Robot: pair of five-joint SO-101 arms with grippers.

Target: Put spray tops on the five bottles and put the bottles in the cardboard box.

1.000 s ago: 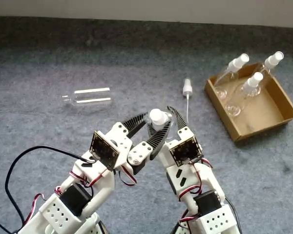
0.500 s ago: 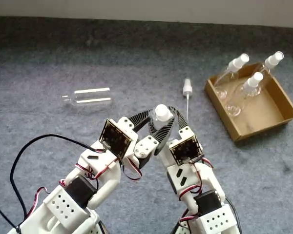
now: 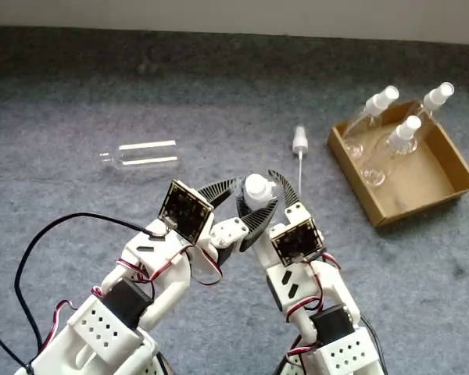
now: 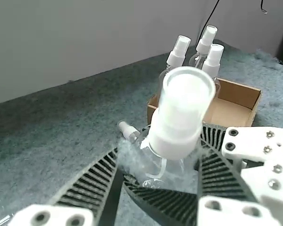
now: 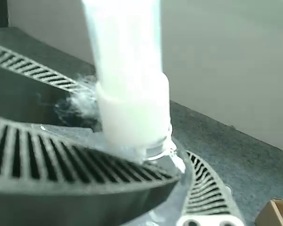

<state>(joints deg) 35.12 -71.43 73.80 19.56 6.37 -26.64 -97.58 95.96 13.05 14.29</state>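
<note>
Over the carpet (image 3: 78, 234) — clear bottle (image 4: 153, 162), white top (image 4: 181, 113)

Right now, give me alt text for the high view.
The left gripper and right gripper meet at a spray-topped bottle. Three topped bottles rest in the cardboard box; one bare bottle and one loose spray top lie on the carpet.

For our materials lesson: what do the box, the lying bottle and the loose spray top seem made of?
Box: matte brown cardboard, thin walls.
Lying bottle: clear, glossy plastic or glass; the carpet shows through.
Loose spray top: opaque white, probably plastic, with a thin tube.
</note>
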